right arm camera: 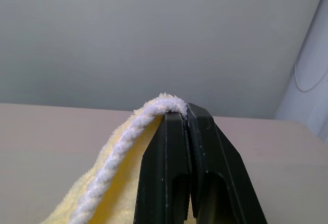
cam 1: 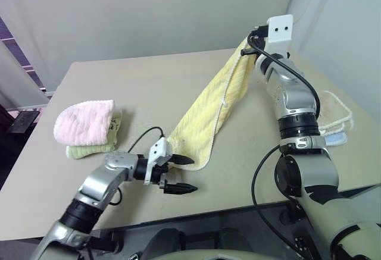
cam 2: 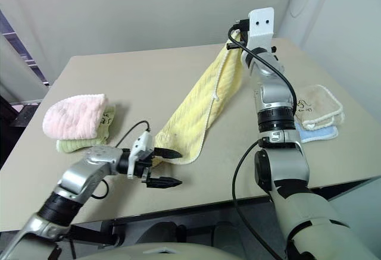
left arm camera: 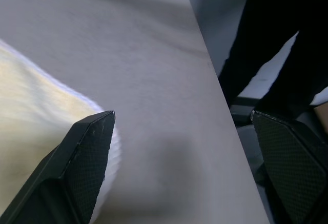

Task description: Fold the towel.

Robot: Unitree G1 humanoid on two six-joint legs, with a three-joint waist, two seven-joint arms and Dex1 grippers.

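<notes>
Towel (cam 1: 215,102) hung from our right gripper (right arm camera: 185,112), pinched shut on its top edge, lower corner just beside our wide-spread left gripper (cam 1: 185,174); we judged closing squarely over that corner best before lifting.

Head pair looking down, wrist cameras close along pincers

A beige table (cam 1: 149,87) with rounded corners stands against a plain pale grey wall (cam 1: 149,10). To the right of the table a white curtain (cam 1: 357,28) hangs beside the wall. Left of the table, a window edge (cam 1: 18,58) shows, with dark floor (cam 1: 12,153) below it.
</notes>
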